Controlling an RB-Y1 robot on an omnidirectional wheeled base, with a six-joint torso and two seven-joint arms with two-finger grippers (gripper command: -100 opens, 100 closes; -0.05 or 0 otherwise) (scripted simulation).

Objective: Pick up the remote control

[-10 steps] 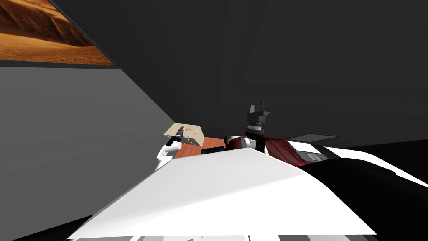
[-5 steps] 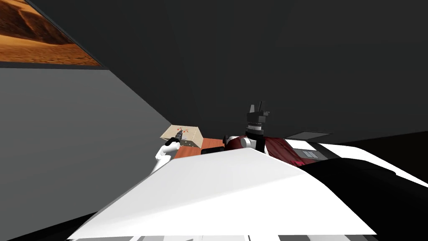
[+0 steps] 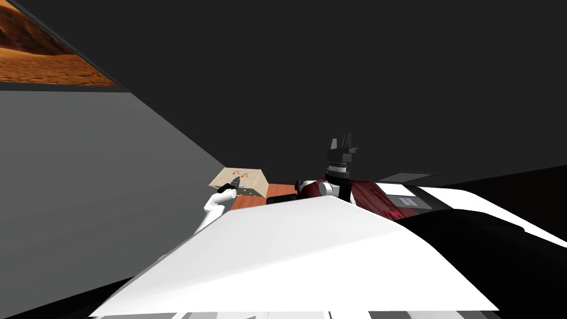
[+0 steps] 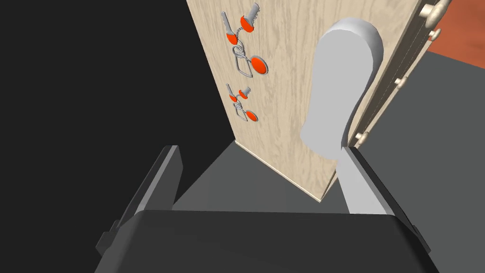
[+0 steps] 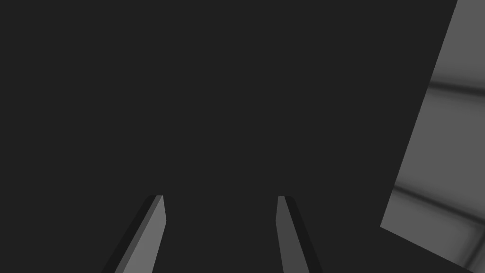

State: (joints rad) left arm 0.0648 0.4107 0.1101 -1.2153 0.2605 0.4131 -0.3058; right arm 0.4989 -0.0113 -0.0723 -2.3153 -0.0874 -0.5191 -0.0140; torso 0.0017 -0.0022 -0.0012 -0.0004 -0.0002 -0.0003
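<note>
Hovered the left gripper above the light wood-grain cabinet top, jaws spread wide with nothing between them. Saw the pale grey, long, round-ended remote control lying flat on that cabinet top, along the edge bearing the small round knobs. Its near end sat close by one finger rather than midway between the two. Noted two bunches of orange-headed keys on the same top, toward the edge opposite the remote. Found the right gripper raised well to the side of the cabinet, jaws likewise apart and empty. Judged the approach step in hand, grasp not yet made. Next, probably: shift toward the knobbed edge to centre the remote between the blades, descend to the cabinet top, then close across its narrow width, steering clear of the keys.
</note>
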